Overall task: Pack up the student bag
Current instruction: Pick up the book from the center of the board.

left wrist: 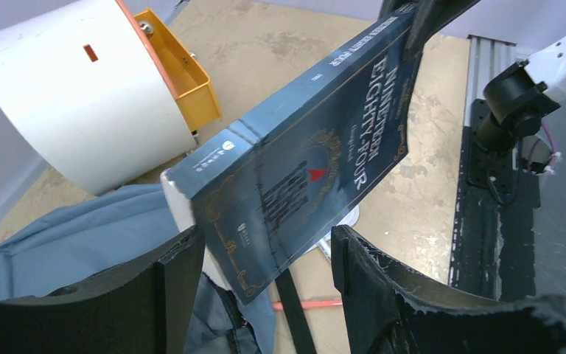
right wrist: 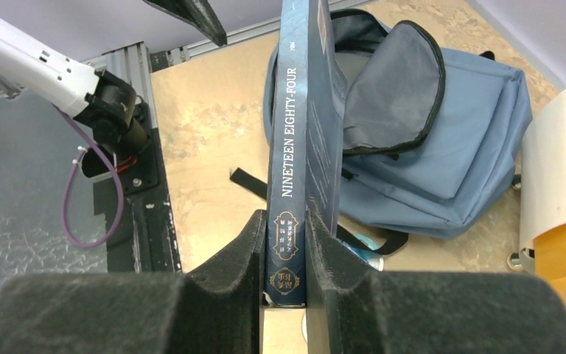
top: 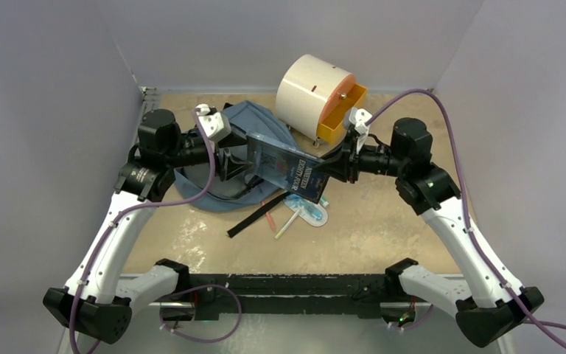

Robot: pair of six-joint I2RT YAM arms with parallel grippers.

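Your left arm reaches inward, the left gripper (left wrist: 265, 247) spread wide around one corner of the book (top: 287, 168). Beneath it the student bag (right wrist: 442, 162), soft slate-blue fabric, lies open on the table (top: 383, 221). "NINETEEN EIGHTY-FOUR" runs along the glossy dark-blue spine. Your right gripper (right wrist: 286, 228) clamps the opposite end, arm level.
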